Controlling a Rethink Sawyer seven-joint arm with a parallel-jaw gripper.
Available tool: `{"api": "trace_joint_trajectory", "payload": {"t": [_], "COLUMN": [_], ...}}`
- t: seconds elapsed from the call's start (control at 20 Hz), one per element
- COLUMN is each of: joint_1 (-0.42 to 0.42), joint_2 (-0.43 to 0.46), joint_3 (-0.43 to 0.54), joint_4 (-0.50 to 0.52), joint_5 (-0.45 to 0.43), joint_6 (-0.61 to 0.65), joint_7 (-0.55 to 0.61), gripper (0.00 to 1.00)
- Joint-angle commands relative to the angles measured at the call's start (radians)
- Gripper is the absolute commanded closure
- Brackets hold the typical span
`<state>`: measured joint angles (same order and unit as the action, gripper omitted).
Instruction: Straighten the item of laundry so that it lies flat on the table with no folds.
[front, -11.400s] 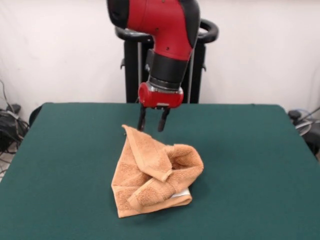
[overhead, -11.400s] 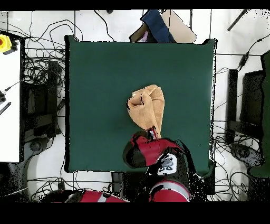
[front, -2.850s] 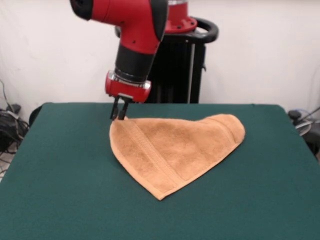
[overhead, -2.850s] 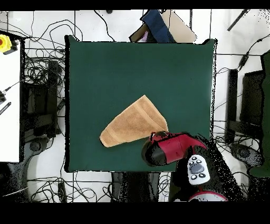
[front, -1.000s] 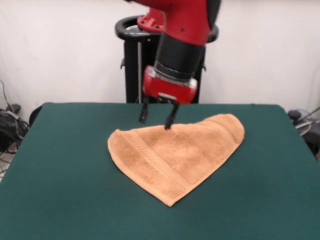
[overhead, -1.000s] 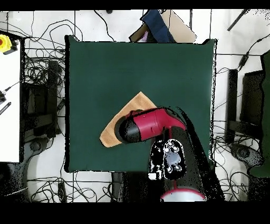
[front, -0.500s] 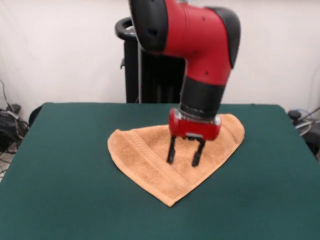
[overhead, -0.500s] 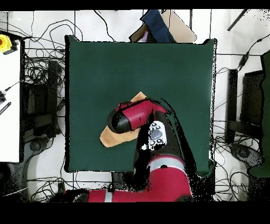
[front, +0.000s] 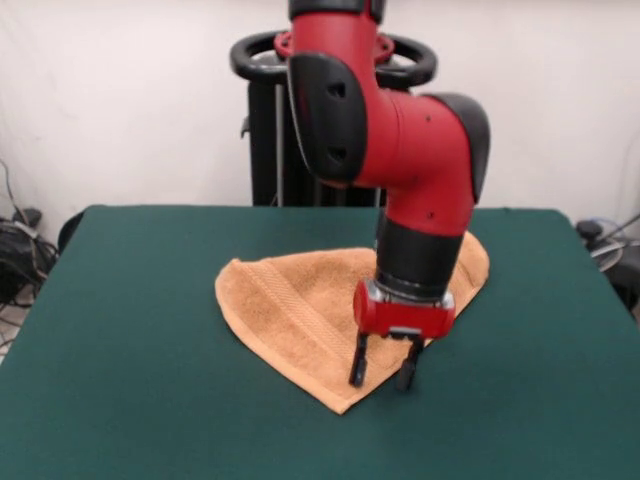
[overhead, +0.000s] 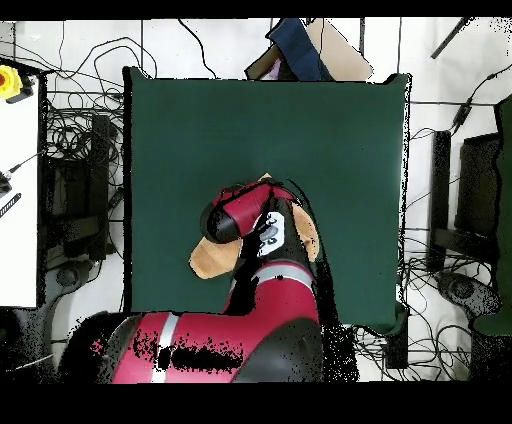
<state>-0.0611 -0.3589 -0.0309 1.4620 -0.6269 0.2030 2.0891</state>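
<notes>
Dark green table (front: 120, 340) under folded towel (front: 290, 300), white wall behind.

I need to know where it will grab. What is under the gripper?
Under the open gripper lies the towel's near pointed corner, by its edge, on the green table. Overhead, the arm hides all but the tip of that corner. Layers beneath cannot be seen.

We see the orange-tan terry towel (front: 300, 300) lying folded into a rough triangle on the dark green counter (front: 130, 380), near its middle. One point faces the near edge, a rounded corner sits at the left, another at the far right. A woven band runs along its left side. Its surface lies smooth.
</notes>
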Motion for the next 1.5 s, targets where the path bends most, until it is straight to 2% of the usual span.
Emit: {"api": "trace_joint_trajectory", "payload": {"t": [0.05, 0.4, 0.6, 0.75, 1.1, 1.5], "joint_1": [0.011, 0.017, 0.000, -0.015, -0.058, -0.089], "joint_2": [0.139, 0.148, 0.152, 0.142, 0.076, 0.083], "joint_3": [-0.048, -0.054, -0.025, 0.004, 0.073, 0.113], "joint_4": [-0.159, -0.212, -0.232, -0.247, -0.205, -0.204], "joint_5": [0.032, 0.027, 0.031, 0.041, 0.096, 0.080], "joint_6": [-0.011, 0.057, 0.085, 0.158, 0.347, 0.370], "joint_7": [0.135, 0.080, 0.046, 0.006, -0.095, -0.115], "gripper": [0.00, 0.00, 0.00, 0.00, 0.00, 0.00]}}
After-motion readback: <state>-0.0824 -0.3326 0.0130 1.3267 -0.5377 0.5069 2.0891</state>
